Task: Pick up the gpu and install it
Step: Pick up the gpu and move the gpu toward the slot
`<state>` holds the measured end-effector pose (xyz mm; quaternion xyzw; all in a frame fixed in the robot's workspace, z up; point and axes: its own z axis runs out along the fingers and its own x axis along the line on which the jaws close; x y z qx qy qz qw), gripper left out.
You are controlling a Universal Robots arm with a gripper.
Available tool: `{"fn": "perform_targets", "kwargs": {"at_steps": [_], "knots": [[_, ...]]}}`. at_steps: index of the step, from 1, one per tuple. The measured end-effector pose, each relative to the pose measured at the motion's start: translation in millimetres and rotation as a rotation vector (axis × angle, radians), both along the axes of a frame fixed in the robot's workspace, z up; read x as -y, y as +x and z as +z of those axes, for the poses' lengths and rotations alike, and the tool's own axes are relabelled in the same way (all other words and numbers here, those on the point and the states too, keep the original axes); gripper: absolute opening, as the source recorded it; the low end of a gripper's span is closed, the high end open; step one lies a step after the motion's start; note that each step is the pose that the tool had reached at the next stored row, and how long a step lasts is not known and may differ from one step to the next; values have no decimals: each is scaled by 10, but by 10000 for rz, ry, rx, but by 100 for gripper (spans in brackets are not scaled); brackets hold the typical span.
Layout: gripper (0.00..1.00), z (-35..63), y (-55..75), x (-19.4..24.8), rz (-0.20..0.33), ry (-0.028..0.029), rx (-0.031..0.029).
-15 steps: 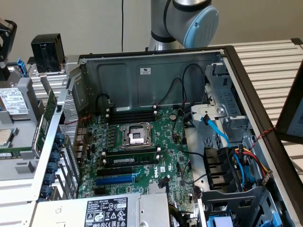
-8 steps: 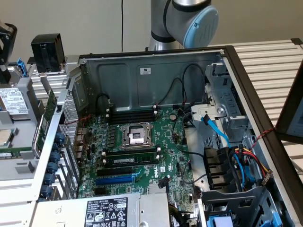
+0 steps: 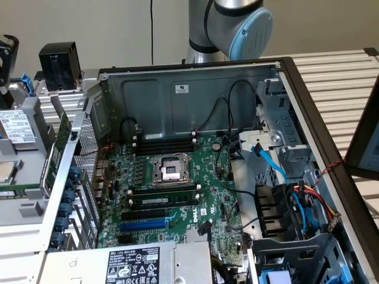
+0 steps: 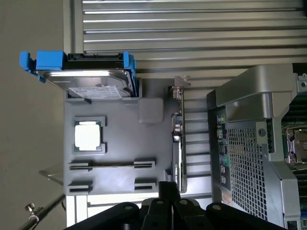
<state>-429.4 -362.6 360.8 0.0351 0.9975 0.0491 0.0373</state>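
**GPU in its tray slot, gripper closed above the tray**

Exterior view: The open computer case [image 3: 148,89] lies across the middle. On its floor is the large green motherboard [image 3: 219,195], with the bare CPU socket [image 3: 170,170] near the centre. 1 dark memory stick sits just toward 6 o'clock from the socket. The robot arm [image 3: 237,23] stands at 12 o'clock, behind the case's back wall. A grey tray [image 3: 23,207] lies at 9 o'clock, just outside the case's perforated end. The gpu [image 3: 61,139] stands on edge in that tray, a thin green strip close beside the case wall. A hard drive [image 3: 15,130] rests on the tray farther toward 9 o'clock.

Wrist view: The same tray [image 4: 120,139] carries the hard drive [image 4: 91,88] in a blue carrier, a loose CPU [image 4: 88,135] and 1 thin memory stick [image 4: 112,164] in a slot. The gpu [image 4: 177,143] stands edge-on along the tray side nearest the case [image 4: 244,163], its silver bracket [image 4: 178,84] at the far end. The black gripper [image 4: 168,189] is closed, its tips high above the tray, clear of the card.
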Motion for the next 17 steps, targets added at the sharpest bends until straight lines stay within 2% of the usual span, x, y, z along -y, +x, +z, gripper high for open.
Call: {"fn": "perform_targets", "kwargs": {"at_steps": [3,7,8,10,11,12,14,16,17], "knots": [[11,-12,-5,-1,-40,128,96],[11,-33,-8,-1,-96,367,144],[11,-43,-8,-2,-114,389,151],[24,-61,-9,-1,-140,394,162],[24,-70,-8,-1,-151,394,168],[30,-79,-8,0,-159,394,180],[42,-95,-9,0,-167,394,235],[42,-120,-9,-1,-167,396,288],[49,-130,-11,-1,-168,395,321]]}}
